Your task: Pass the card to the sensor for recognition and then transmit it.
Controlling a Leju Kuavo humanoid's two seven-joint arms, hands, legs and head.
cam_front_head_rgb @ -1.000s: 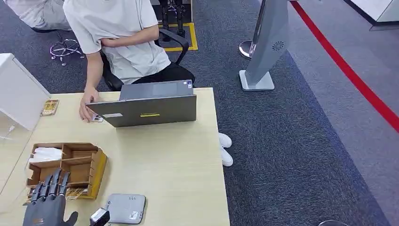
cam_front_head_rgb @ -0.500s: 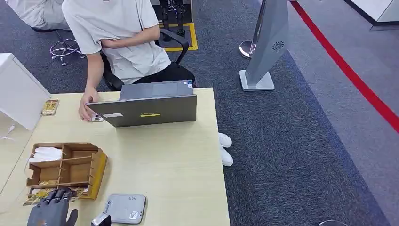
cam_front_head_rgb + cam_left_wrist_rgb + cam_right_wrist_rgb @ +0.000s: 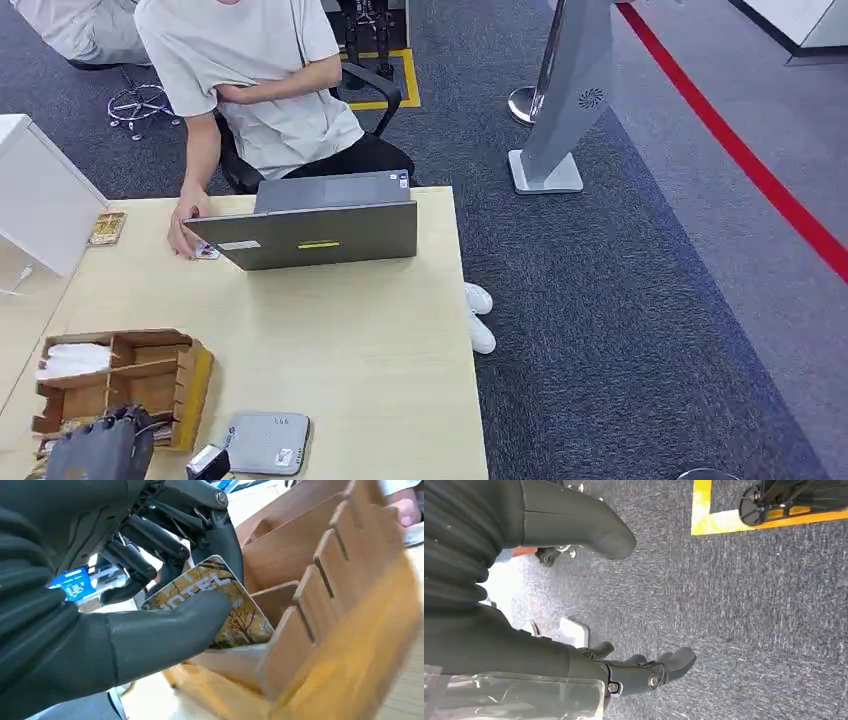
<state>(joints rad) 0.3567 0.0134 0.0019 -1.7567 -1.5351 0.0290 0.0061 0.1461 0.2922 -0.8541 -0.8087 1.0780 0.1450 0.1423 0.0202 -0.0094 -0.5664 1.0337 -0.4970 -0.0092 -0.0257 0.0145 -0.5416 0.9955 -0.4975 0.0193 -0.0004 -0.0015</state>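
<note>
One card [image 3: 235, 615], printed with autumn trees, being pinched between thumb [image 3: 165, 630] and dark fingers [image 3: 150, 535] of the left hand [image 3: 100, 452], sitting at the near end of the wooden organizer [image 3: 190, 385] on the table [image 3: 350, 340], with the card's lower edge lying among the box's slotted dividers. Hanging over grey carpet [image 3: 749, 605] by a yellow floor line, the right hand [image 3: 624, 672]: gripping nothing, thumb spread well away from the loosely extended fingers. Lying just beside the organizer, the grey sensor [image 3: 266, 442]; standing farther back, a laptop [image 3: 310, 235] with a seated person's hand [image 3: 183, 232] touching the table beside it.
</note>
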